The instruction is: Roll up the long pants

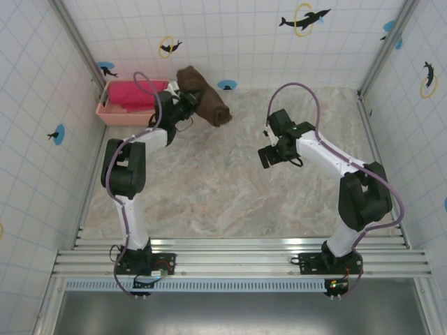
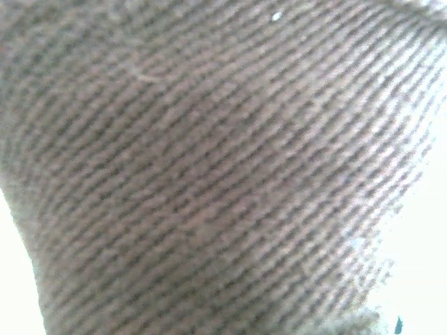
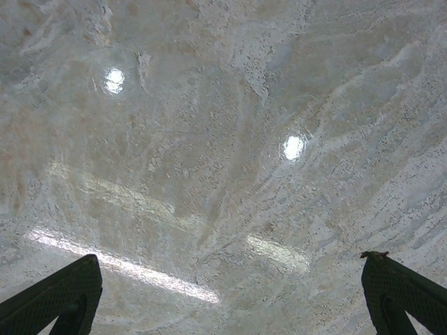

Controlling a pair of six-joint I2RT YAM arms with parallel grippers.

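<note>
The long pants [image 1: 206, 96] are a dark brown roll at the back left of the marble table, held slantwise in the air next to the basket. My left gripper [image 1: 183, 106] is pressed against the roll's left side and shut on it. In the left wrist view the ribbed brown cloth of the long pants [image 2: 209, 167] sits right up against the lens and hides the fingers. My right gripper [image 1: 269, 155] hangs over the middle of the table, away from the pants. It is open, its dark fingertips [image 3: 77, 286] spread wide over bare marble with nothing between them [image 3: 229, 259].
A pink basket [image 1: 105, 112] holding a bright pink cloth [image 1: 131, 93] stands in the back left corner, just left of the roll. Tiled walls close in the table [image 1: 230, 195] at the back and both sides. A metal rail [image 1: 237, 255] runs along the near edge.
</note>
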